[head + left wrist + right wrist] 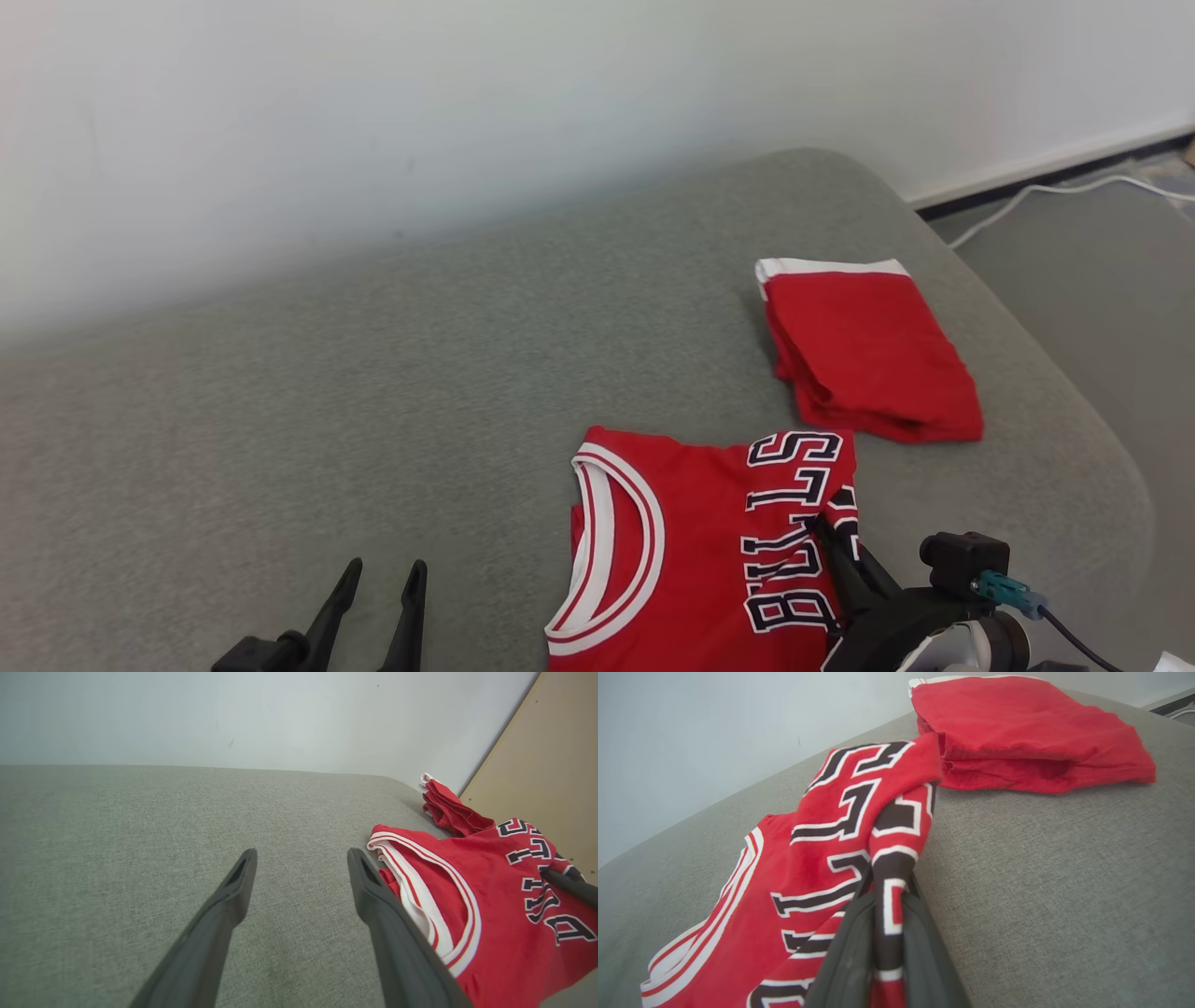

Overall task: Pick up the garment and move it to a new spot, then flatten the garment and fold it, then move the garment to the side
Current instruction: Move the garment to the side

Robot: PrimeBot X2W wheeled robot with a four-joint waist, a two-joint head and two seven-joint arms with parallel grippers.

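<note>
A red jersey [691, 551] with black-and-white lettering and a white-trimmed collar, the garment, lies on the grey cushion at the lower middle of the head view. My right gripper [826, 530] is shut on a fold of its lettered edge; in the right wrist view the cloth [889, 868] is pinched between the two fingers. The garment [486, 896] also lies at the right of the left wrist view. My left gripper [385, 571] stands open over bare cushion to the garment's left, its fingers [369, 882] just short of the collar, holding nothing.
A folded red piece of clothing with a white band [864, 350] lies on the cushion beyond the jersey, near the right edge. The grey cushion [327, 392] meets a white wall behind. A white cable [1046, 191] runs on the floor at the right.
</note>
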